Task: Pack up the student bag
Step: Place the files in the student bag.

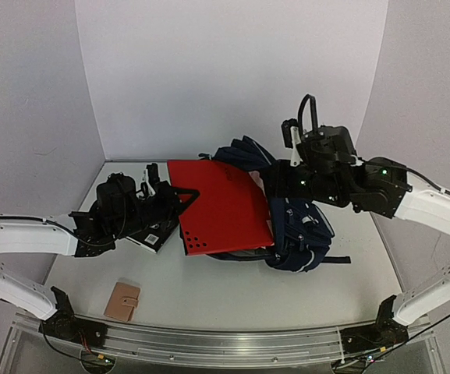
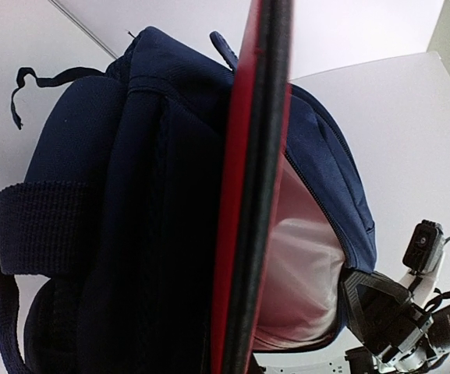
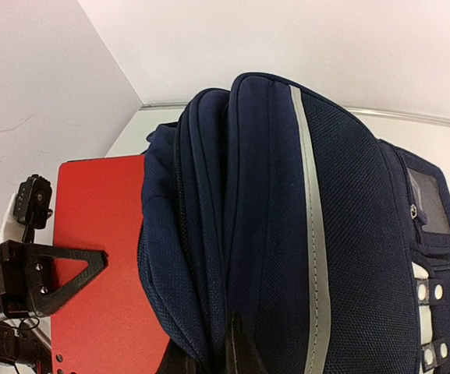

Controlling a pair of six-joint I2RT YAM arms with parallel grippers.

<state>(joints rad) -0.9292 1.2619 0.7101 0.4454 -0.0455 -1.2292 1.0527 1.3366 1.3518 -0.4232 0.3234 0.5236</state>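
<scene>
The student bag (image 1: 301,230), a large navy backpack, lies on its side at centre right with its mouth facing left. A flat red folder (image 1: 221,204) lies with its right edge inside that mouth. My left gripper (image 1: 184,195) is shut on the folder's left edge; in the left wrist view the folder (image 2: 252,195) runs edge-on between the jaws into the bag (image 2: 131,234). My right gripper (image 1: 278,183) is shut on the bag's upper rim and holds it up. In the right wrist view the fingertips (image 3: 236,354) pinch the navy fabric (image 3: 248,195) beside a grey stripe (image 3: 310,234).
A tan wallet (image 1: 122,301) lies near the front left of the table. A small black-and-white booklet (image 1: 156,236) lies under my left gripper. White walls enclose the back and both sides. A loose bag strap (image 1: 338,259) trails to the right.
</scene>
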